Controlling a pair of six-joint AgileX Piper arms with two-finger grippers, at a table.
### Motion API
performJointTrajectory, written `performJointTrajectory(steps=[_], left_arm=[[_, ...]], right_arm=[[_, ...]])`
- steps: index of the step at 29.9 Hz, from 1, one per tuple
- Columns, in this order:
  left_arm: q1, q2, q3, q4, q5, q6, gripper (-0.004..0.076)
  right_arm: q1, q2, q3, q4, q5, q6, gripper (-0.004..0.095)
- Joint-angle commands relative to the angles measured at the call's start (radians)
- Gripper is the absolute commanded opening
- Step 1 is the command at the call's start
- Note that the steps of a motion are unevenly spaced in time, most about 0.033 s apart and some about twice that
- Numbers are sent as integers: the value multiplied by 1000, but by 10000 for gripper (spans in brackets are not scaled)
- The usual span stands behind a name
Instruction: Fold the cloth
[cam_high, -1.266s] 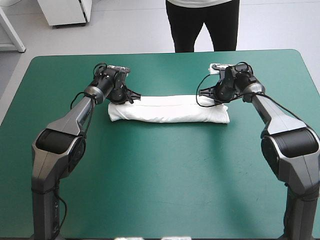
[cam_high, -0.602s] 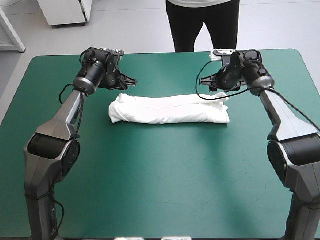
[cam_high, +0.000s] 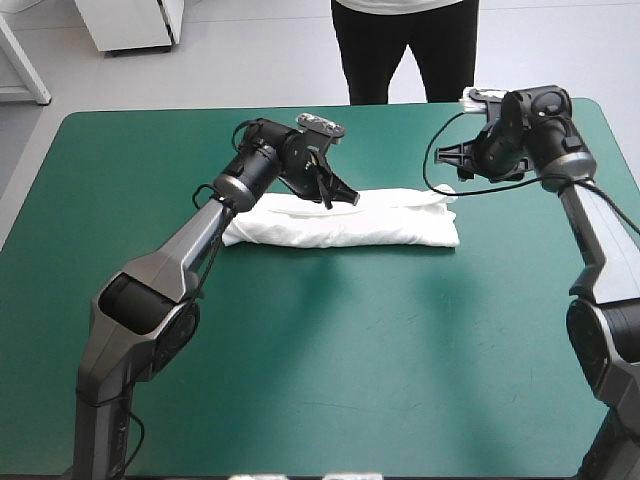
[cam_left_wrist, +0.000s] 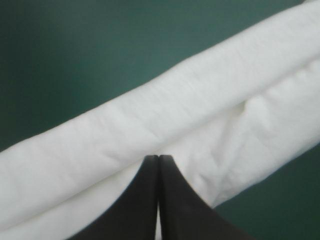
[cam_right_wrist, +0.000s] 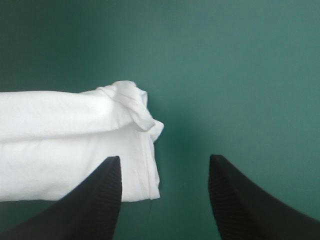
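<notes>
The white T-shirt (cam_high: 370, 225) lies as a long folded roll across the middle of the teal-green table (cam_high: 320, 380). My left gripper (cam_high: 338, 192) hovers over the far edge of the roll, left of its middle, its black fingers meeting in a pointed arch. In the left wrist view the left gripper (cam_left_wrist: 158, 157) is shut just above the T-shirt (cam_left_wrist: 175, 110), with no cloth seen between the fingers. My right gripper (cam_high: 452, 168) stands open beyond the roll's right end. In the right wrist view the right gripper (cam_right_wrist: 165, 159) is open, and the T-shirt's end (cam_right_wrist: 65, 140) lies by one finger.
Bare teal-green cover (cam_right_wrist: 240, 75) stretches ahead of the right gripper and over the near half of the table. The table's far edge (cam_high: 400, 106) runs close behind both wrists.
My left gripper swung from the roll's left end to over its middle and now stands shut. The right gripper rose and drew back toward the far right corner, opening.
</notes>
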Motion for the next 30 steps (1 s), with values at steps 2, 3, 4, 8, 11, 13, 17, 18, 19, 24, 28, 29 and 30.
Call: performJointTrajectory(steps=[2, 3, 4, 8, 11, 13, 17, 18, 19, 24, 28, 29, 30], left_arm=[[-10, 1, -28, -53, -43, 0, -10], [-10, 14, -28, -63, -43, 0, -10], [-10, 28, -28, -66, -43, 5, -10], [-10, 74, -28, -73, -45, 26, -10], [-10, 108, -26, -81, -34, 26, -10], [-10, 121, -26, -104, -26, 26, -10], [-10, 123, -26, -116, -25, 26, -10], [-10, 123, -26, -116, -20, 26, -10], [-10, 123, -26, -116, -14, 26, -10], [-10, 123, -26, -114, 6, 34, -10], [-10, 123, -26, -114, 6, 34, -10], [-10, 123, -26, -114, 6, 34, -10], [-10, 123, -26, -114, 6, 37, -10]], right_arm=[[-65, -78, 18, 62, -30, -28, 495], [-80, -78, 27, 100, -32, -51, 495], [-96, -78, 37, 143, -38, -72, 495], [-140, -74, 68, 251, -69, -142, 495], [-165, -70, 80, 302, -79, -196, 495], [-175, -56, 80, 352, -77, -232, 495], [-180, -6, 80, 479, -66, -322, 496], [-180, 13, 80, 497, -62, -333, 497], [-180, 33, 80, 510, -53, -341, 508], [-178, 120, 80, 543, -2, -360, 627], [-166, 165, 80, 557, -4, -364, 636], [-159, 175, 83, 555, -8, -364, 634], [-152, 181, 84, 555, -14, -367, 635]])
